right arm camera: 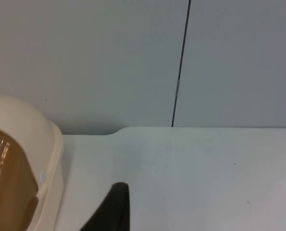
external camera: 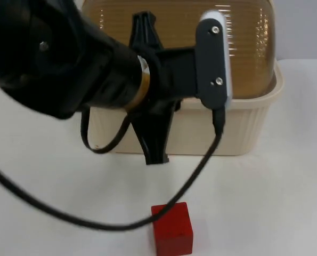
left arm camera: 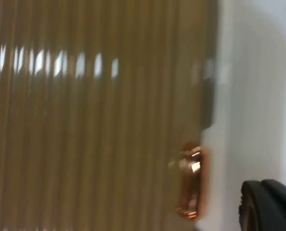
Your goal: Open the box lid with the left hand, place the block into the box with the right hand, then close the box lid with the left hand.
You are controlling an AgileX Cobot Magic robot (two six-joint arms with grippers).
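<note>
The cream ribbed box (external camera: 243, 128) stands at the back of the table with its brown see-through domed lid (external camera: 249, 48) down on it. My left gripper (external camera: 153, 128) hangs over the box's front left part, above the lid. The left wrist view looks close onto the ribbed lid (left arm camera: 94, 134) and its copper-coloured handle (left arm camera: 192, 180). The red block (external camera: 172, 229) rests on the table in front of the box, free of both grippers. My right gripper (right arm camera: 115, 211) waits beside the box's end (right arm camera: 46, 163), high over the table.
The white table (external camera: 275, 202) stretches in front of and to the right of the box. The grey partition wall (right arm camera: 133, 57) closes the table's far side, just behind the box.
</note>
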